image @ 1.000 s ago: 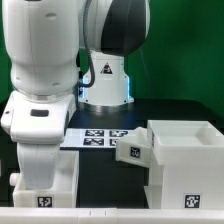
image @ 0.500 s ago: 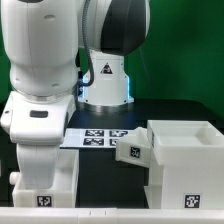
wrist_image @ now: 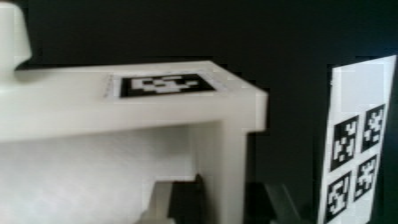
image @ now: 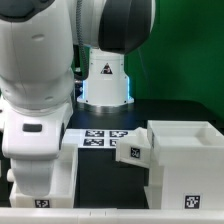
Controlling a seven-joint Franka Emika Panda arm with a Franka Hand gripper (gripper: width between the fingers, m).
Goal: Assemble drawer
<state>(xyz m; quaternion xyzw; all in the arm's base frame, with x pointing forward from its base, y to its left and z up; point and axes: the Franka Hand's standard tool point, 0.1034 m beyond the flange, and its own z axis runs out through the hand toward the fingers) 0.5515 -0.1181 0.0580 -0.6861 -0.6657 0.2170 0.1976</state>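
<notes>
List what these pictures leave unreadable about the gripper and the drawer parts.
- Gripper: in the exterior view it is hidden behind the arm. In the wrist view only blurred dark shapes show at the edge, so open or shut is unclear.
- Left part: in the exterior view it is mostly covered by the arm.
- Right box: cut off by the exterior view's right edge.
- Marker board: in the exterior view one end is behind the arm.

We see an arm built of big, glossy white rounded shells, with a broad black joint cover near its top. Its lower section carries a small grey rectangular inset. The white base bears a triangular warning label, and a blue glow shows at its side.
</notes>
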